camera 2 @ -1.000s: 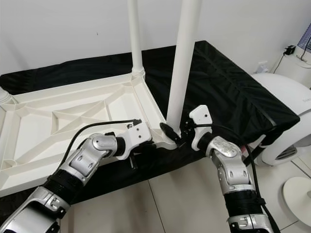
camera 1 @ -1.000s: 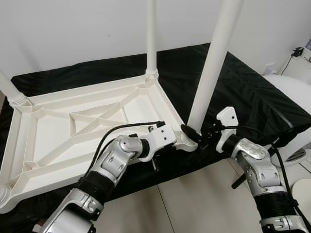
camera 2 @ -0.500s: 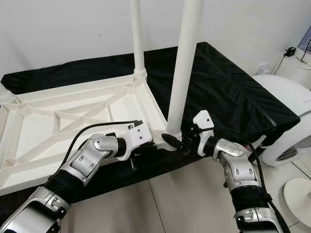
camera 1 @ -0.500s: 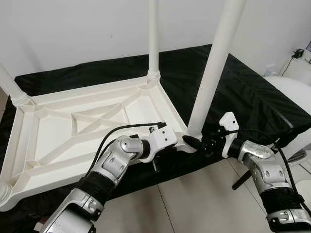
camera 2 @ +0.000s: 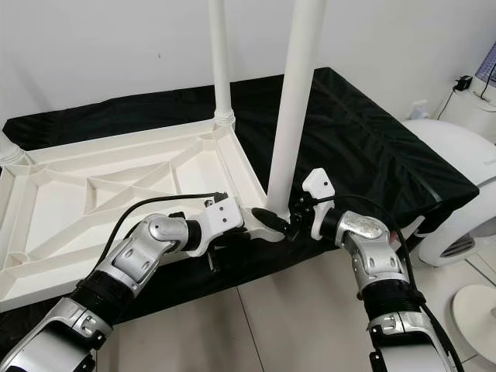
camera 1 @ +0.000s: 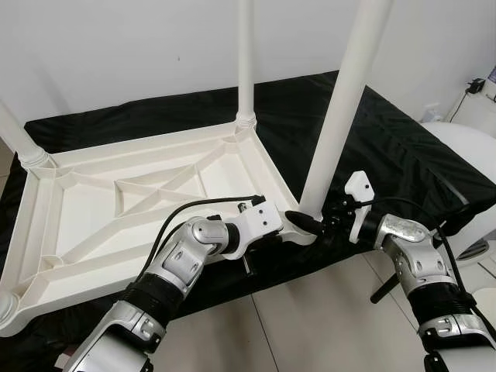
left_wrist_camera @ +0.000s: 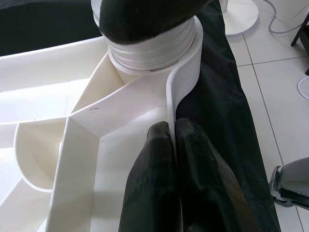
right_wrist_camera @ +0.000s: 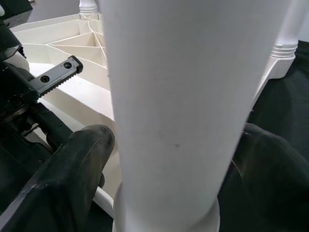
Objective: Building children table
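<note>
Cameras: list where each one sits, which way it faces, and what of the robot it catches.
Left eye view: on the head, looking forward and down at the upturned white tabletop on a black cloth; both silver arms show.
Right eye view: same scene, set slightly to the side.
Left wrist view: along the left gripper, shut on the tabletop's rim below the leg socket.
Right wrist view: along the right gripper, its fingers on either side of the near leg.
Shared: both wrist views show that leg's corner, also seen from the head.
</note>
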`<state>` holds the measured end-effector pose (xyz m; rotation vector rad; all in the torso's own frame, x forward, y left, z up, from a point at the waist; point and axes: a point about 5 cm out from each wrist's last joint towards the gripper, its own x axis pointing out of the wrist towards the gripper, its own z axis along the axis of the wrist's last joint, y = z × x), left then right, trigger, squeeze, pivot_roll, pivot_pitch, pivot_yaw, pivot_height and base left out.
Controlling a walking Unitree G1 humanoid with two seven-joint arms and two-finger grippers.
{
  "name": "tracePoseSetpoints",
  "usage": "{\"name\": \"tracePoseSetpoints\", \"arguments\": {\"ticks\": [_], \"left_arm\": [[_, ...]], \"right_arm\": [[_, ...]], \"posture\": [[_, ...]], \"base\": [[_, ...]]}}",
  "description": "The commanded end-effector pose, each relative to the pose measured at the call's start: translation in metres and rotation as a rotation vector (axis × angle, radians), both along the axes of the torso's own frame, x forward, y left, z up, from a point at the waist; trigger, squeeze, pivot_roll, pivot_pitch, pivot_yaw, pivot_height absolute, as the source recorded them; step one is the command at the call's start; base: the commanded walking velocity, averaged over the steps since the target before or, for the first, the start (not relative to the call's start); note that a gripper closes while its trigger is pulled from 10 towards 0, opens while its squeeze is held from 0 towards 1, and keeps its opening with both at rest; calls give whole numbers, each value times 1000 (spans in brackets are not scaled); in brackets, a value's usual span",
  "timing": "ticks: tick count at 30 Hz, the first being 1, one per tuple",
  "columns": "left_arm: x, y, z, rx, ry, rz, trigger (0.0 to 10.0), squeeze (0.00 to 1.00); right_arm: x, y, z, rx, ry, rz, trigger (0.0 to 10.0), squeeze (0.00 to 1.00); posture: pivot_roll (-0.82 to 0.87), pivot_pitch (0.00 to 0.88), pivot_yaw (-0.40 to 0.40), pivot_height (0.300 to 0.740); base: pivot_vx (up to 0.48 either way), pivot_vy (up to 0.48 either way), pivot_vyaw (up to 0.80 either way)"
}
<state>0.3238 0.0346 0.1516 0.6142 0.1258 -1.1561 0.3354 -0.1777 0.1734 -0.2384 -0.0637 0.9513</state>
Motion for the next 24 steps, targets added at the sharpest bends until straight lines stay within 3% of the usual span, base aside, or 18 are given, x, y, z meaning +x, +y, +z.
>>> {"name": "tracePoseSetpoints", "arguments": {"ticks": [1,2,5,6,7,8,18,19,21,22,24], "left_arm": [[2,2,1,16,-17,7,10000,0],[3,2,1,16,-17,8,10000,0],[3,2,1,16,-17,8,10000,0],[3,2,1,17,-18,8,10000,0],[3,2,1,17,-18,8,10000,0],[3,3,1,17,-18,8,10000,0],[3,2,2,17,-18,6,10000,0],[3,2,2,17,-19,6,10000,0],[3,2,2,17,-19,6,10000,0],[3,2,2,16,-19,7,10000,0],[4,2,2,14,-20,8,10000,0]], "right_arm": [[1,3,0,-8,-10,11,8000,0],[2,4,0,-9,-14,17,4667,0],[2,4,0,-9,-14,17,4667,0],[3,5,-1,-11,-14,23,1020,0],[3,5,-1,-11,-14,23,1020,0],[3,5,-1,-17,-13,32,0,0],[1,3,-4,-22,-8,49,0,0],[1,2,-5,-19,-8,38,2863,0],[1,2,-5,-19,-8,38,2863,0],[0,2,-6,-6,-5,16,10000,0],[-3,3,-6,25,-7,-11,10000,0]], "posture": [[-102,67,58,740],[-101,69,59,740],[-101,69,59,740],[-101,71,59,740],[-101,71,59,740],[-101,72,60,740],[-107,78,60,740],[-107,79,59,740],[-107,79,59,740],[-106,79,57,740],[-104,79,53,740]], "base": [[0,0,0],[0,0,0],[0,0,0],[0,0,0],[0,0,0],[0,0,0],[0,0,0],[0,0,0],[0,0,0],[0,0,0],[0,0,0]]}}
